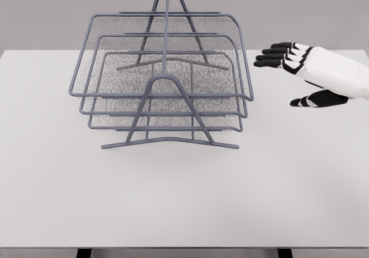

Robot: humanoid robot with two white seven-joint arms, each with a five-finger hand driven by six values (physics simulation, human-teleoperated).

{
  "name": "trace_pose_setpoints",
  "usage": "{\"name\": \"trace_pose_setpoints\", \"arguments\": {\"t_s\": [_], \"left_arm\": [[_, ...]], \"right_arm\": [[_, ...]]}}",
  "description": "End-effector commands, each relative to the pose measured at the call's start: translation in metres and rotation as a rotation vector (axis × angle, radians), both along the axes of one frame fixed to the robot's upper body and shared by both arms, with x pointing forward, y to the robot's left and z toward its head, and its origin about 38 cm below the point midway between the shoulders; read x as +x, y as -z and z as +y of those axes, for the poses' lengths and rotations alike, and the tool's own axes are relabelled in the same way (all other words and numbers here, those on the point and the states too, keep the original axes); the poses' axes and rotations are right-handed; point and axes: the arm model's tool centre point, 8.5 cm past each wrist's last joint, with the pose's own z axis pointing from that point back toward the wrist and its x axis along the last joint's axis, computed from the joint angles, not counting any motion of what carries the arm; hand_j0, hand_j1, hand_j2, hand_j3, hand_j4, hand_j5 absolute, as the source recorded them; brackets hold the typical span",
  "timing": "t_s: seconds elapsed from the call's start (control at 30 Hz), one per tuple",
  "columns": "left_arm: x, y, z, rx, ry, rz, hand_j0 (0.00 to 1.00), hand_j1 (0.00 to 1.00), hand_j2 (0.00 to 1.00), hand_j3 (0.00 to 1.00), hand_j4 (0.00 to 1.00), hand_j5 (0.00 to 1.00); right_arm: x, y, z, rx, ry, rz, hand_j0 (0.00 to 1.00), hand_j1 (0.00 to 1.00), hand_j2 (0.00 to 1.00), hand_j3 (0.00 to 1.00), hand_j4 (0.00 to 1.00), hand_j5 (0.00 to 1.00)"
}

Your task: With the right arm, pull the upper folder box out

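My right hand (314,76) hovers open, fingers spread, at three o'clock of the upper folder box (161,59), apart from it.

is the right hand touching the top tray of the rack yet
Apart. The head view shows bare white table between the right hand, fingers spread, and the top tray of the wire rack; its fingertips point at the tray's right rim without reaching it.

White table (184,200); grey wire three-tier tray rack (164,105) standing on it, centre-left.
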Motion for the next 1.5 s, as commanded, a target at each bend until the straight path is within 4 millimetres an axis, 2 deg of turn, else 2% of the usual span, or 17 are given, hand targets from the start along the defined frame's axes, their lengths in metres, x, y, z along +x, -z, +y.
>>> {"name": "trace_pose_setpoints", "arguments": {"t_s": [0.0,0.1,0.17,0.23,0.3,0.33,0.4,0.47,0.5,0.6,0.63,0.7,0.9,1.0,1.1,1.27,1.47], "left_arm": [[0.000,0.000,0.000,0.000,-0.001,0.001,1.00,1.00,1.00,1.00,1.00,1.00],[0.000,0.000,0.000,0.000,-0.001,-0.001,1.00,1.00,1.00,1.00,1.00,1.00],[0.000,0.000,0.000,0.000,-0.001,-0.001,1.00,1.00,1.00,1.00,1.00,1.00],[0.000,0.000,0.000,0.000,-0.001,-0.001,1.00,1.00,1.00,1.00,1.00,1.00],[0.001,0.000,0.000,0.000,-0.001,-0.002,1.00,1.00,1.00,1.00,1.00,1.00],[0.000,0.000,0.000,0.000,-0.001,-0.001,1.00,1.00,1.00,1.00,1.00,1.00],[0.000,0.000,0.000,0.000,-0.001,-0.001,1.00,1.00,1.00,1.00,1.00,1.00],[0.000,0.000,0.000,0.000,-0.001,-0.001,1.00,1.00,1.00,1.00,1.00,1.00],[0.000,0.000,0.000,0.000,-0.001,0.001,1.00,1.00,1.00,1.00,1.00,1.00],[0.000,0.000,0.000,0.000,-0.001,0.001,1.00,1.00,1.00,1.00,1.00,1.00],[0.000,0.000,0.000,0.000,-0.001,-0.001,1.00,1.00,1.00,1.00,1.00,1.00],[0.000,0.000,0.000,0.000,-0.001,-0.001,1.00,1.00,1.00,1.00,1.00,1.00],[0.000,0.000,0.000,0.000,-0.001,-0.001,1.00,1.00,1.00,1.00,1.00,1.00],[0.000,0.000,0.000,0.000,-0.001,-0.001,1.00,1.00,1.00,1.00,1.00,1.00],[0.000,0.000,0.000,0.000,-0.001,-0.001,1.00,1.00,1.00,1.00,1.00,1.00],[0.000,0.000,0.000,0.000,-0.001,0.001,1.00,1.00,1.00,1.00,1.00,1.00],[0.000,0.000,0.000,0.000,-0.001,-0.001,1.00,1.00,1.00,1.00,1.00,1.00]], "right_arm": [[0.000,0.007,0.000,-0.057,-0.009,0.041,1.00,1.00,1.00,1.00,1.00,1.00],[0.002,0.007,-0.001,-0.068,-0.002,0.036,1.00,1.00,1.00,1.00,1.00,1.00],[0.024,0.001,-0.028,-0.088,0.097,0.026,1.00,1.00,1.00,1.00,1.00,1.00],[0.041,0.010,-0.036,-0.122,0.130,0.080,1.00,1.00,1.00,1.00,1.00,1.00],[0.063,0.018,-0.025,-0.166,0.119,0.112,1.00,1.00,1.00,1.00,1.00,1.00],[0.067,0.024,-0.019,-0.166,0.109,0.127,1.00,1.00,1.00,1.00,1.00,1.00],[0.071,0.030,-0.021,-0.180,0.125,0.137,1.00,1.00,1.00,1.00,1.00,1.00],[0.077,0.047,-0.011,-0.184,0.121,0.160,1.00,1.00,1.00,1.00,1.00,1.00],[0.082,0.034,-0.009,-0.185,0.121,0.128,1.00,1.00,1.00,1.00,1.00,1.00],[0.088,0.020,0.001,-0.185,0.102,0.093,1.00,1.00,1.00,1.00,1.00,1.00],[0.091,0.019,0.007,-0.174,0.094,0.088,1.00,1.00,1.00,1.00,1.00,1.00],[0.097,0.031,0.024,-0.201,0.084,0.078,1.00,1.00,1.00,1.00,1.00,1.00],[0.095,0.028,0.029,-0.213,0.073,0.061,1.00,1.00,1.00,1.00,1.00,1.00],[0.099,0.016,0.038,-0.198,0.060,0.032,1.00,1.00,1.00,1.00,1.00,1.00],[0.099,0.032,0.055,-0.226,0.027,0.051,1.00,1.00,1.00,1.00,1.00,1.00],[0.098,0.046,0.058,-0.267,0.023,0.067,1.00,1.00,1.00,1.00,1.00,1.00],[0.094,0.055,0.051,-0.277,0.033,0.088,1.00,1.00,1.00,1.00,1.00,1.00]]}}
